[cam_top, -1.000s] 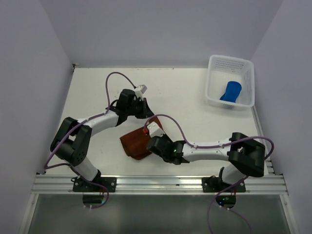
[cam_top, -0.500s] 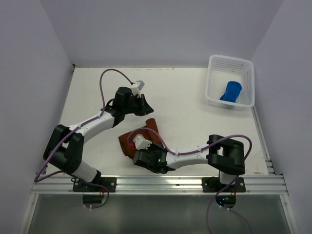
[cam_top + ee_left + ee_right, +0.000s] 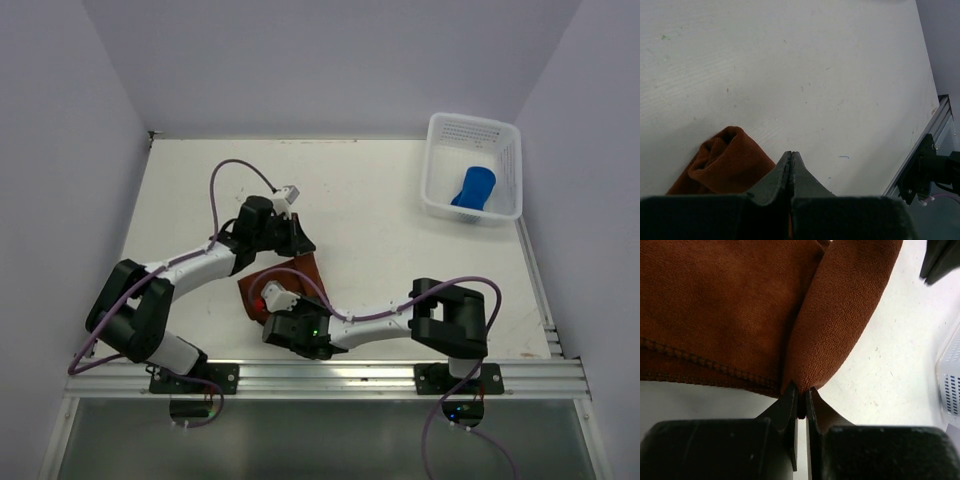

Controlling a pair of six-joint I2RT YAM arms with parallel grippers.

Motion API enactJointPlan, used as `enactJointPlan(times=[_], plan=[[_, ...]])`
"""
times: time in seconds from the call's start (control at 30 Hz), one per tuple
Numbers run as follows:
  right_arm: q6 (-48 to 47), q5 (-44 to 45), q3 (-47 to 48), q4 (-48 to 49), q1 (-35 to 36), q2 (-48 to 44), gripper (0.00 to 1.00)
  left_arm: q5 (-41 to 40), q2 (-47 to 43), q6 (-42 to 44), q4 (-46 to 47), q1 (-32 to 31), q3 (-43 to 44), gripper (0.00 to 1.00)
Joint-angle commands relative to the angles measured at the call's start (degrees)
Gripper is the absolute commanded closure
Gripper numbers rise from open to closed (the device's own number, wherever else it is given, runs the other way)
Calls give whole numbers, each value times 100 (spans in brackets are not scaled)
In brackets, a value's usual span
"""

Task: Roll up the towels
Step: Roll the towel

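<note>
White table point(image 3: 400, 260), faintly scuffed, is enclosed by pale lilac walls point(image 3: 330, 60). Rust-brown towel point(image 3: 715, 300) fold is pinched by right gripper point(image 3: 801, 390); left gripper point(image 3: 791, 155) is pressed together beside it.

Left arm point(image 3: 200, 262) and right arm point(image 3: 375, 325): white tubes, black joints, purple cables point(image 3: 213, 195). Left gripper point(image 3: 791, 153) and right gripper point(image 3: 802, 390) are black wedges

The rust-brown towel point(image 3: 298, 273) is plain, with matching stitching along its hem. The blue towel point(image 3: 474, 187) is plain bright royal. The basket point(image 3: 476, 131) is white with small perforations. The worktop point(image 3: 380, 230) is off-white.
</note>
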Motion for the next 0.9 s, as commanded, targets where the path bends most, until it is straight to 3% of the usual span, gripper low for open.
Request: enactJointPlan(times=[0.0, 0.33, 0.57, 0.8, 0.87], plan=[[-117, 25, 301, -40, 77, 156, 100, 104, -212, -115, 398, -163, -183, 100], [-161, -125, 556, -216, 121, 517, 100, 86, -353, -45, 477, -225, -508, 100], [-3, -353, 495, -138, 121, 561, 100, -256, -187, -272, 714, -225, -1263, 100], [190, -485, 214, 240, 112, 228, 100, -432, 60, -449, 1005, -207, -1643, 100], [234, -616, -40, 546, 69, -70, 96, -493, 77, -422, 996, -208, -1634, 100]])
